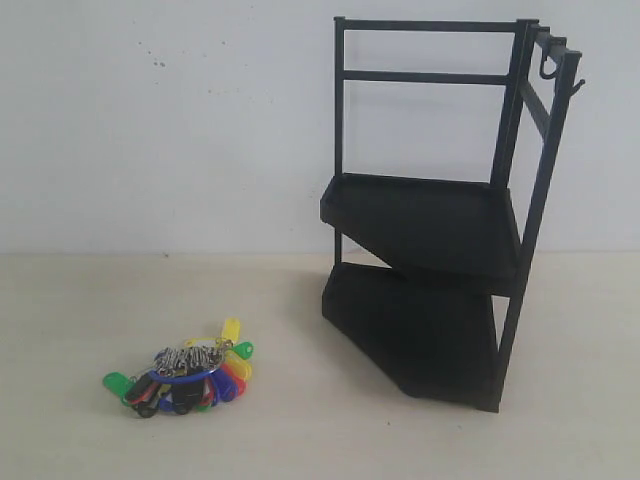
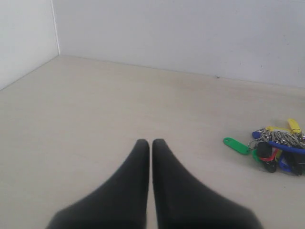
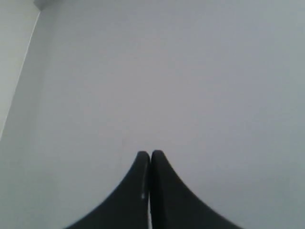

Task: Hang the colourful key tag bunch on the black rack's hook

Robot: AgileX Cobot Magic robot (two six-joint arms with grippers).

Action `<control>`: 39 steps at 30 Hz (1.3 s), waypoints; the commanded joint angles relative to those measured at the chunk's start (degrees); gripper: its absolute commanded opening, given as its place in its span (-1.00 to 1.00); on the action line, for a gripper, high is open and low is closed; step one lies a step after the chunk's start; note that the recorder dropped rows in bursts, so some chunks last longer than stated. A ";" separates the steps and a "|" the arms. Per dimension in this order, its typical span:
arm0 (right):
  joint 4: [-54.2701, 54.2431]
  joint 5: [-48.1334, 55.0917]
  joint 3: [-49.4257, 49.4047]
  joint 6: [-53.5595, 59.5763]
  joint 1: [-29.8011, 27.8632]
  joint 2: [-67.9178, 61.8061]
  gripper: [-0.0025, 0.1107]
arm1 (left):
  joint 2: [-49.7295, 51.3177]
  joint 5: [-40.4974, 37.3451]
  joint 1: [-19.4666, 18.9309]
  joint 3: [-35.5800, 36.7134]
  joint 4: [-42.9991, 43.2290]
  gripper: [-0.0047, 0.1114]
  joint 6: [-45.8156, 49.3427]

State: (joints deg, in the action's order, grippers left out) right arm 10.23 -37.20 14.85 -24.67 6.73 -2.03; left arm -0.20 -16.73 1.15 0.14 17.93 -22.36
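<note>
The colourful key tag bunch (image 1: 185, 373) lies flat on the beige table at the front left, its blue-sleeved ring across the tags. The left wrist view catches it too, the key tag bunch (image 2: 276, 151) well off to one side of my left gripper (image 2: 150, 142), which is shut on nothing above bare table. The black rack (image 1: 440, 215) stands on the right with two shelves. Its hook (image 1: 577, 88) juts from the top of the outermost corner post and is bare. My right gripper (image 3: 150, 153) is shut, empty, facing a plain wall. Neither gripper appears in the exterior view.
A J-hook (image 1: 548, 66) hangs further along the rack's top rail. A white wall (image 1: 170, 120) closes the back of the table, and a side wall (image 2: 24, 38) meets it at a corner in the left wrist view.
</note>
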 commanded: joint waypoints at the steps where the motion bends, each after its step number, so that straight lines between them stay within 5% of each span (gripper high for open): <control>1: 28.92 21.46 9.19 -37.24 -0.37 -7.89 -0.96 | 0.20 0.21 0.07 -0.14 0.00 -0.84 -0.59; 5: 61.37 23.48 9.58 -80.24 -0.37 -14.83 -0.96 | 0.20 0.21 0.07 -0.14 0.00 -0.84 -0.59; 8: 75.08 23.35 9.58 -90.46 -0.37 -17.65 -0.96 | 0.20 0.21 0.07 -0.14 0.00 -0.84 -0.59; 14: 71.11 23.26 9.95 -90.60 -0.37 -19.25 -0.96 | 0.20 0.21 0.07 -0.14 0.00 -0.84 -0.59; 19: 73.13 12.31 11.97 -89.87 -0.37 -21.37 -0.96 | 0.20 0.21 0.07 -0.14 0.00 -0.84 -0.59; 32: 82.64 -10.76 16.10 -94.17 -0.09 -50.50 -0.96 | 0.20 0.21 0.07 -0.14 0.00 -0.84 -0.59; 35: 79.45 -4.86 13.06 -91.75 2.00 -52.90 -0.96 | 0.20 0.21 0.07 -0.14 0.00 -0.84 -0.59; 39: 59.58 6.70 8.33 -77.73 7.51 -52.90 -0.96 | 0.20 0.21 0.07 -0.14 0.00 -0.84 -0.59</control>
State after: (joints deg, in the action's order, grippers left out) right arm 82.24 -37.02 25.25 -111.34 11.24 -54.81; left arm -0.20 -16.73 1.15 0.14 17.93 -22.36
